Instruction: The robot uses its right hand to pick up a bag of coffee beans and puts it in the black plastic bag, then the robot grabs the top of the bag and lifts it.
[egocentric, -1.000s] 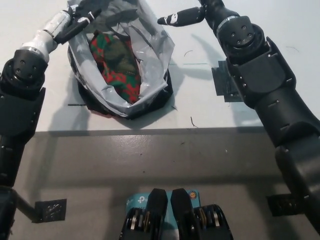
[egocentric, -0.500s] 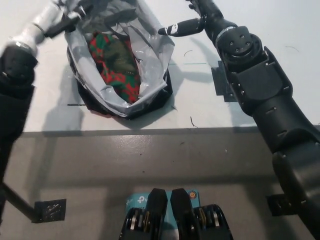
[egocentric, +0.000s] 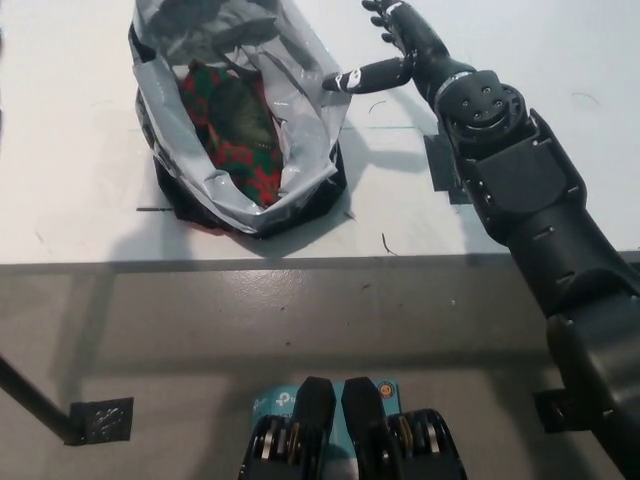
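Coffee beans bag (egocentric: 232, 135), red and green, lies inside the black plastic bag (egocentric: 300, 120), whose mouth is wide open and shows a grey shiny inside. The plastic bag stands on the white table (egocentric: 80, 200), near its front edge and toward the left side. The black right hand (egocentric: 392, 45) is beside the right rim of the plastic bag, fingers spread and holding nothing; one finger points to the rim, and I cannot tell if it touches. A dark tape patch (egocentric: 442, 170) sits on the table under the right arm. No left hand shows in the head view.
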